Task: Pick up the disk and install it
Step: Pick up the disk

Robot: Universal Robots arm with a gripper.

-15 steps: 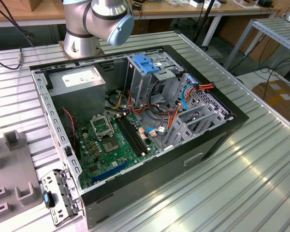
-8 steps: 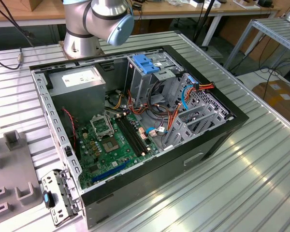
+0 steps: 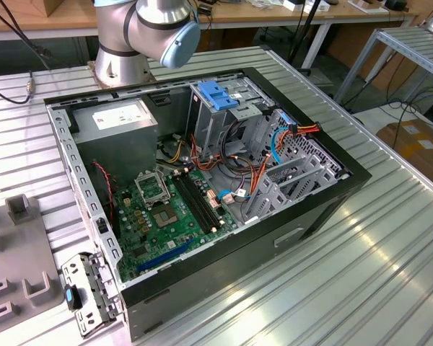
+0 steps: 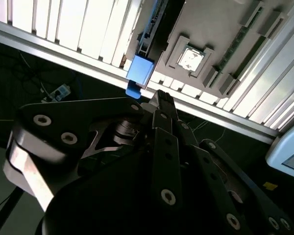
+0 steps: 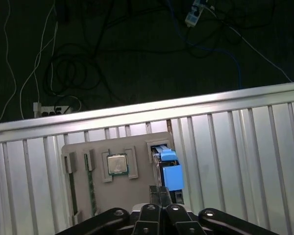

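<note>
While gripper [image 5: 159, 192] near disk [image 5: 172, 177], processor [image 5: 117, 164] just beside.

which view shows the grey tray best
First wrist view: the tray lies almost whole, slots facing the camera. The second wrist view catches it slanted and cut off; the exterior view catches one end.

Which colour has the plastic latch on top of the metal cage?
The latch is blue; the exterior view shows it best.
</note>
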